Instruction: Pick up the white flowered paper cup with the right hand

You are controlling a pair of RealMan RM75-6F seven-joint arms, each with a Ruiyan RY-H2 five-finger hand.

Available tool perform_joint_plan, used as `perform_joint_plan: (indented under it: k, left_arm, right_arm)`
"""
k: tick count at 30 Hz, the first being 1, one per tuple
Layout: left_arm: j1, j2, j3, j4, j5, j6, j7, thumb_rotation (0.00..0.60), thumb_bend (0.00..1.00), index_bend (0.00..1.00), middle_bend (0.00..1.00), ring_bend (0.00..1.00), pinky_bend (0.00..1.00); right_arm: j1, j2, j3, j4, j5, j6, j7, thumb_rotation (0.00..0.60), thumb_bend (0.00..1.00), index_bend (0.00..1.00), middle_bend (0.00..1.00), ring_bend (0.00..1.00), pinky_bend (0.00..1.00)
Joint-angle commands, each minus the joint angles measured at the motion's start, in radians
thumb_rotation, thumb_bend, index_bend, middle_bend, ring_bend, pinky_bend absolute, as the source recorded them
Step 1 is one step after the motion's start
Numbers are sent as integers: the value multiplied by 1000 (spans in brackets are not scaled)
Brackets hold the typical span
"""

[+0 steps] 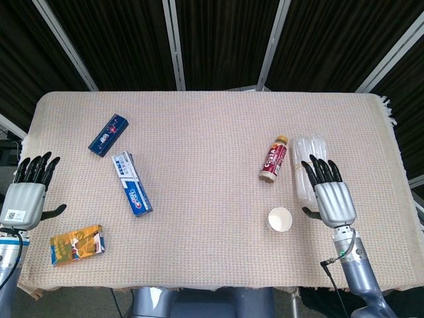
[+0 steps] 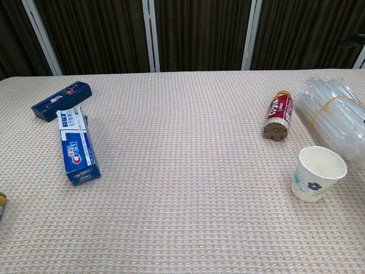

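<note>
Watching both feeds, I saw the white flowered paper cup (image 1: 279, 219) standing upright on the beige woven surface (image 1: 205, 199), just left of my right robot hand (image 1: 331, 195), which hovered empty with fingers spread, not touching the cup. My left robot hand (image 1: 28, 195) hung likewise spread at the far edge.

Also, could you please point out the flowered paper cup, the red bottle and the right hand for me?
flowered paper cup (image 2: 317, 178): chest view, on its outer wall.
red bottle (image 1: 273, 160): head view, on its label, mid-body.
right hand (image 1: 333, 198): head view, on the back of the hand.
</note>
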Motion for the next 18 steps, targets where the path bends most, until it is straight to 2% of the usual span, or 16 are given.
perform_joint_plan:
  k: [1,18]
  left_arm:
    - [1,0,0,0,1,1,0,600,13,0,0,0,0]
    - [-2,0,-1,0,-3,-4,2,600,14,0,0,0,0]
  right_arm:
    - [-1,0,-2,0,-2,1,-2,600,92,2,0,0,0]
    - [-4,33,-19,-87,-17,-10,-21,600,92,12,0,0,0]
